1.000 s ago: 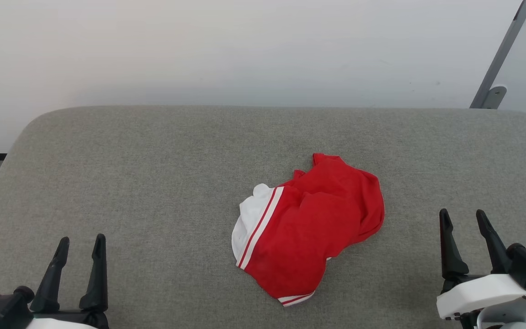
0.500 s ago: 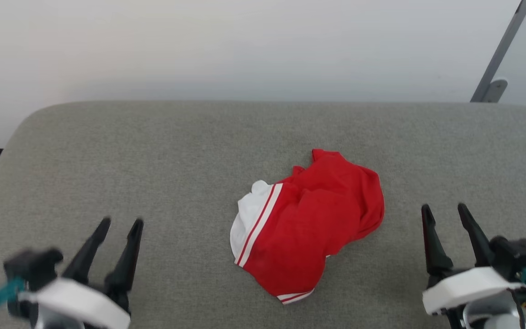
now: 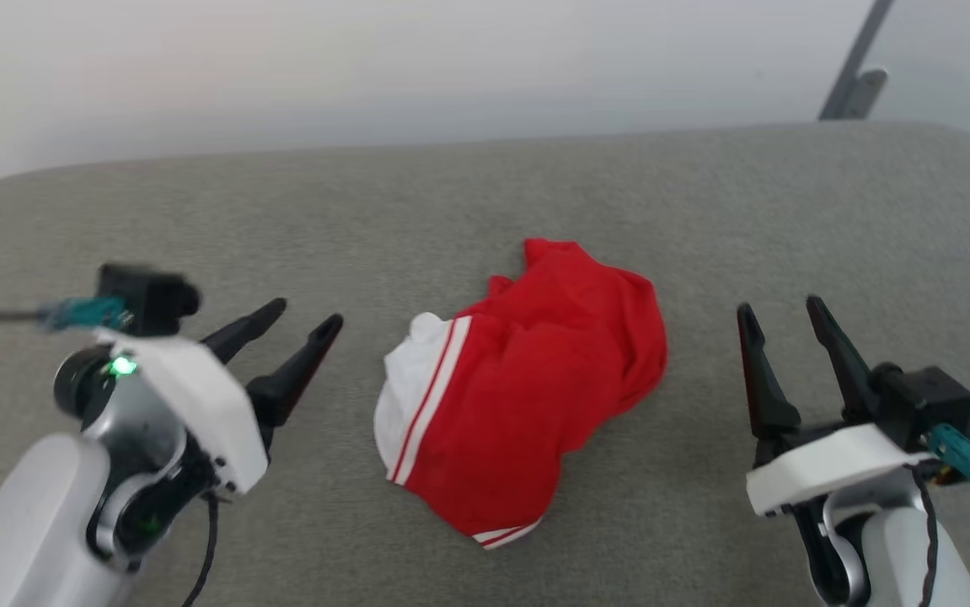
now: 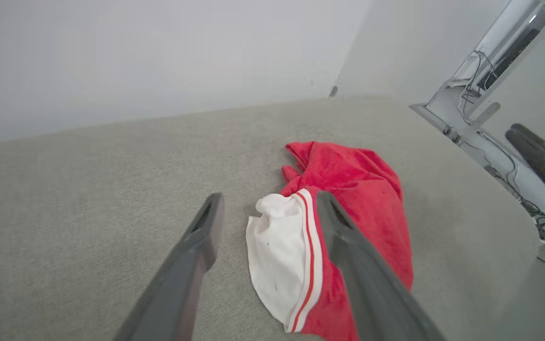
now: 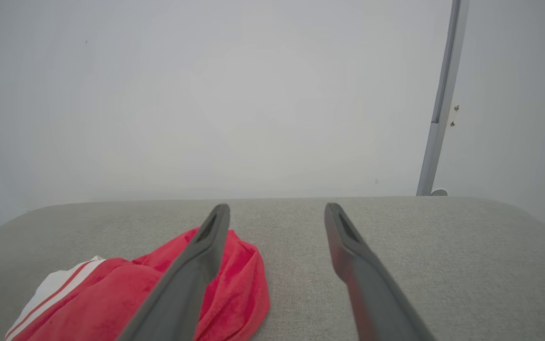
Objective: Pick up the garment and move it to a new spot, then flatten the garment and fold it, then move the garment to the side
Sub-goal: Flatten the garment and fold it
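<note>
The garment (image 3: 527, 396) lies crumpled in a heap near the middle of the surface (image 3: 198, 219). Its red bulk is to the right, a white panel (image 3: 407, 389) with red stripes is bunched at its left edge, and a striped hem (image 3: 506, 534) pokes out at the near end. No part of it is spread flat, folded or lifted. I judge the task to be at its very start: the pick-up is not yet made. The move to a new spot, the flattening, the folding and the final shift to the side are all left to do.

The left tool (image 3: 309, 310) hovers just left of the white panel with its fingers angled toward the heap, spread wide and holding nothing. In the left wrist view the panel shows between the two fingers but beyond their tips, apart from them. The right tool (image 3: 777, 303) stands to the right of the garment, near but clear of it, fingers pointing toward the far edge, likewise wide apart and empty. The left one looks likelier to make the first grasp, probably at the white panel.
</note>
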Available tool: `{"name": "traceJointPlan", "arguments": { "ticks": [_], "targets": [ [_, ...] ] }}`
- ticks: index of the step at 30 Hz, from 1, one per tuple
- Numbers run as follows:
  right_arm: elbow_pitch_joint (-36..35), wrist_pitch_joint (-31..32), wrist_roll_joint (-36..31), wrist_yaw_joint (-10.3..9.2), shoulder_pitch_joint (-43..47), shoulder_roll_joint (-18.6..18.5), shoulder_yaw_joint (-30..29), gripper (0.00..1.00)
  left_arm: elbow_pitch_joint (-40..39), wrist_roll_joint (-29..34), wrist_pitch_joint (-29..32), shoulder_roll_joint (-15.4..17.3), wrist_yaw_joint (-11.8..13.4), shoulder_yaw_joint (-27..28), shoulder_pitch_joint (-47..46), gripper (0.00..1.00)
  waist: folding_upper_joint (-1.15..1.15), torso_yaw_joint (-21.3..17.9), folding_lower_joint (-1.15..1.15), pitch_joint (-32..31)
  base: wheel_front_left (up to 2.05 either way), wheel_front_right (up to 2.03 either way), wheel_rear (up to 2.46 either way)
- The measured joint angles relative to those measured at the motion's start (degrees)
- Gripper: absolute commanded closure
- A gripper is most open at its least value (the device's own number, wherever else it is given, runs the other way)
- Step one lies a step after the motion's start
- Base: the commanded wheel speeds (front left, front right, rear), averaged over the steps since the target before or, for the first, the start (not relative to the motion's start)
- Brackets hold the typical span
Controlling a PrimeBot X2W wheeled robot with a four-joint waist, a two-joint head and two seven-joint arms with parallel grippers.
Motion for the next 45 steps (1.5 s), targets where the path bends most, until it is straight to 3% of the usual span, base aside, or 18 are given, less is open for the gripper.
{"name": "traceJointPlan", "arguments": {
  "ticks": [16,24,35,36,37,38,45],
  "targets": [
    [1.9,-2.4,0.3,0.0,-4.1,0.0,1.3,0.0,12.4,-3.1,19.8,-0.1,1.0,-8.1,-12.1,0.0,0.0,-6.2,0.0,5.2,0.0,0.0,0.0],
    [2.7,-3.2,0.4,0.0,-5.3,0.0,1.5,0.0,17.4,-2.6,23.5,-1.2,2.0,-10.2,-14.6,0.0,0.0,-7.1,0.0,7.5,0.0,0.0,0.0],
    [3.7,-4.3,0.8,0.0,-7.6,0.0,2.3,0.0,27.5,-2.9,24.0,-4.2,1.9,-11.0,-18.1,0.0,0.0,-8.3,0.0,10.6,0.0,0.0,0.0],
    [3.7,-4.5,0.8,0.0,-7.7,0.0,2.3,0.0,28.2,-3.1,24.1,-4.4,1.8,-11.0,-18.4,0.04,0.0,-8.3,0.0,10.7,0.0,0.0,0.0],
    [3.8,-4.6,0.8,0.0,-7.7,0.0,2.3,0.0,28.8,-3.3,24.1,-4.5,1.7,-11.0,-18.6,0.69,0.0,-8.3,0.0,10.9,0.0,0.0,0.0],
    [3.9,-4.6,0.7,0.0,-7.7,0.0,2.1,0.0,29.4,-3.3,24.1,-4.7,1.4,-11.1,-19.0,1.0,0.0,-8.2,0.0,10.9,0.0,0.0,0.0],
    [4.3,-5.1,0.2,0.0,-7.8,0.0,0.3,0.0,31.2,-4.2,22.0,-5.0,0.8,-10.3,-19.9,1.0,0.0,-6.7,0.0,10.7,0.0,0.0,0.0]
  ]
}}
